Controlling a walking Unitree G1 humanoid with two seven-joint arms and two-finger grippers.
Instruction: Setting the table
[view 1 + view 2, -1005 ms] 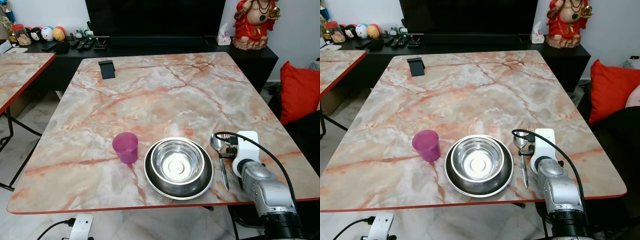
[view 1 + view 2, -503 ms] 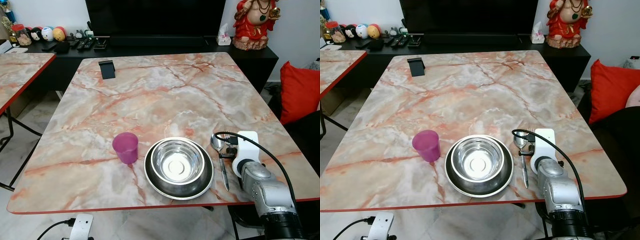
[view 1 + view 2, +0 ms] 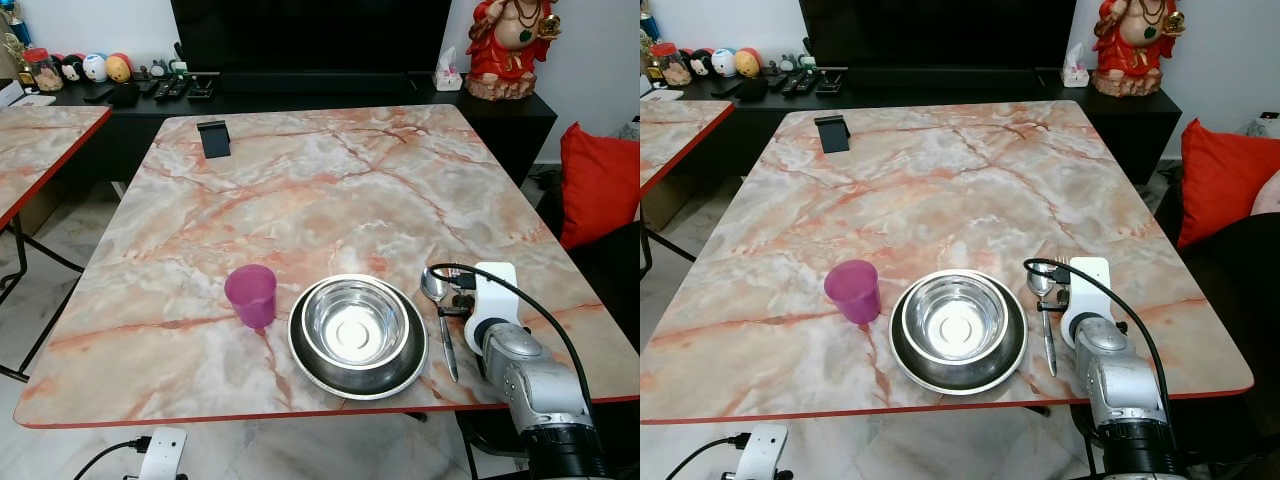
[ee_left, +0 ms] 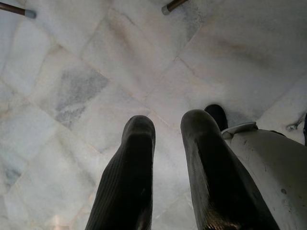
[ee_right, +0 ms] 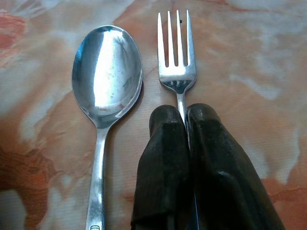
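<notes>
A: Is anything moving since a second ago?

B: Nothing; cup, bowl, spoon and right hand are all sitting where they were.

A: Left to right?

B: The left hand (image 4: 163,163) is hanging over the floor (image 4: 72,72), fingers slightly parted. On the bench (image 3: 300,190), the cup (image 3: 251,295) is standing beside the bowl (image 3: 357,335); the spoon (image 3: 440,320) is lying just right of it. The right hand (image 5: 184,120) is pinching the fork (image 5: 176,52), lying beside the spoon.
</notes>
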